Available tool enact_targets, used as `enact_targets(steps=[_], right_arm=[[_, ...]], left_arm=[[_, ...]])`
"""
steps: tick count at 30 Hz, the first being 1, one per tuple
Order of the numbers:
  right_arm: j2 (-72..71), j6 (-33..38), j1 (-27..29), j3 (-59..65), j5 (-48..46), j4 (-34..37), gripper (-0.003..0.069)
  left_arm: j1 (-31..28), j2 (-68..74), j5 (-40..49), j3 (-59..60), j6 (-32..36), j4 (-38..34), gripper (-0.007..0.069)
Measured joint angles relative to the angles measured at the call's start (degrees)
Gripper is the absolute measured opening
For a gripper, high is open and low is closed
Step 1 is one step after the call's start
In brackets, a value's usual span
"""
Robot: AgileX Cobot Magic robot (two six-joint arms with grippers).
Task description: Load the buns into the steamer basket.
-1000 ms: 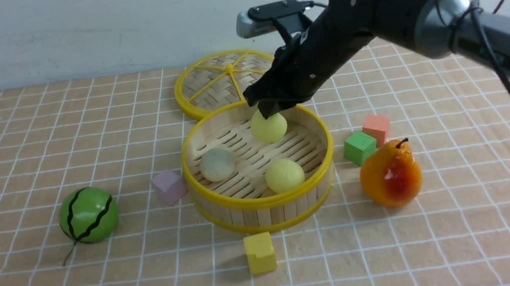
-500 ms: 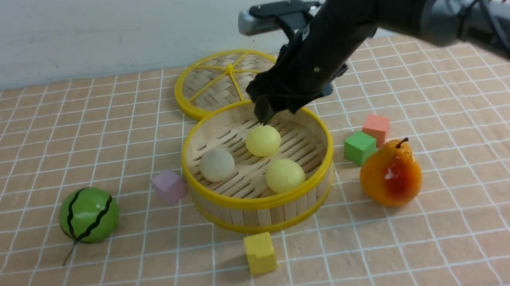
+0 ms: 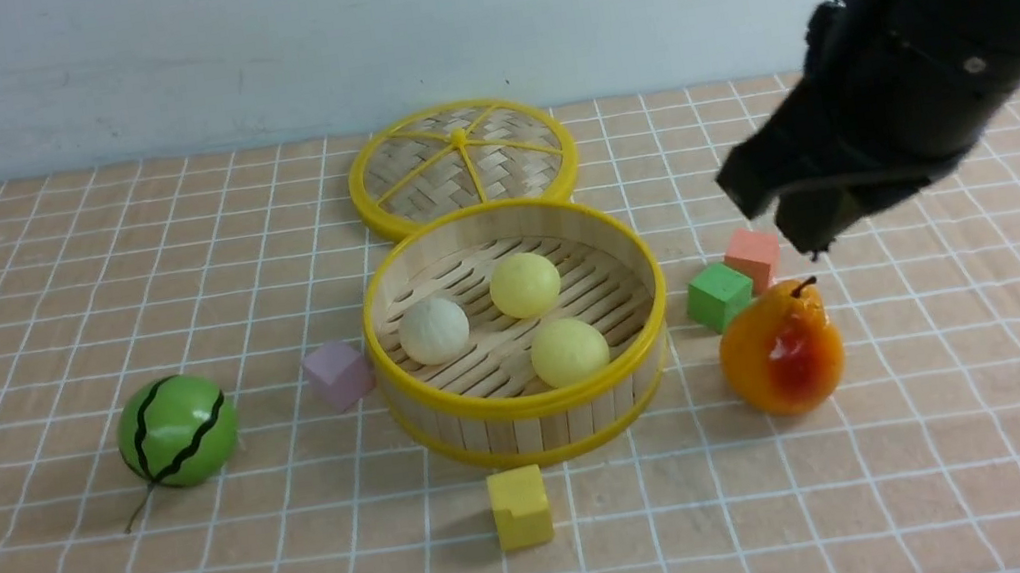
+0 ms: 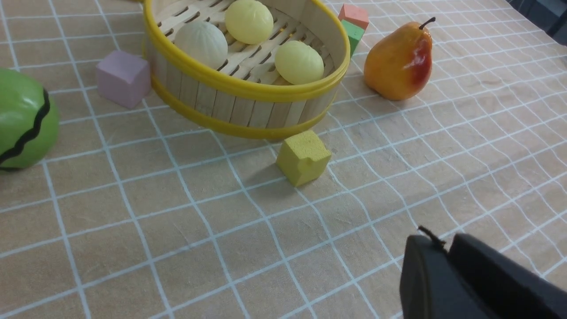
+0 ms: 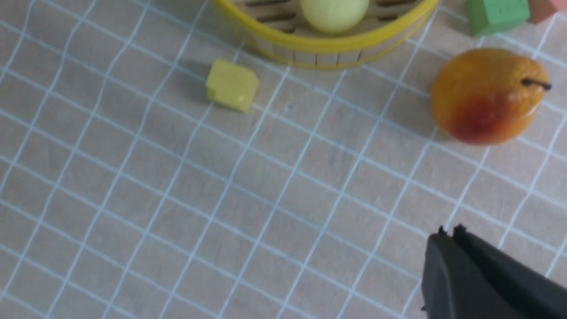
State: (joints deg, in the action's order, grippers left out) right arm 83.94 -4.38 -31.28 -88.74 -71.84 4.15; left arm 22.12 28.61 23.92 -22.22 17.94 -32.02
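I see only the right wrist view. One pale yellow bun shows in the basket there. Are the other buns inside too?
Observer: Yes. In the front view, the steamer basket holds all three: the off-white bun, the far yellow bun and the near yellow bun.
Operator: Where is the lid?
Observer: The lid lies flat just beyond the basket, not on it.
Operator: And the left hand?
Observer: The left hand is shut and empty, on the robot's side, well apart from the basket.
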Motion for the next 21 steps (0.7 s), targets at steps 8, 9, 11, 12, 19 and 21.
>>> enact_targets(steps=[8,9,11,12,19,21], right_arm=[[-3.69,-0.36,-0.11,1.90,-0.18,5.19,-0.0017],[-3.68,-0.36,-0.11,2.03,-0.18,5.89,-0.0017],[-3.75,-0.41,-0.11,2.12,-0.18,6.33,-0.0015],[-3.75,-0.40,-0.11,2.18,-0.18,6.48,-0.0014],[-11.66,0.53,-0.11,8.68,3.28,-2.31,-0.0010],[-20.33,0.48,0.18,16.75,9.97,-4.92,-0.0010]], left_arm=[[0.00,0.00,0.16,0.00,0.00,0.00,0.0069],[0.00,0.00,0.16,0.00,0.00,0.00,0.0071],[0.00,0.00,0.20,0.00,0.00,0.00,0.0072],[0.00,0.00,0.20,0.00,0.00,0.00,0.0073],[0.00,0.00,0.20,0.00,0.00,0.00,0.0074],[0.00,0.00,0.22,0.00,0.00,0.00,0.0074]])
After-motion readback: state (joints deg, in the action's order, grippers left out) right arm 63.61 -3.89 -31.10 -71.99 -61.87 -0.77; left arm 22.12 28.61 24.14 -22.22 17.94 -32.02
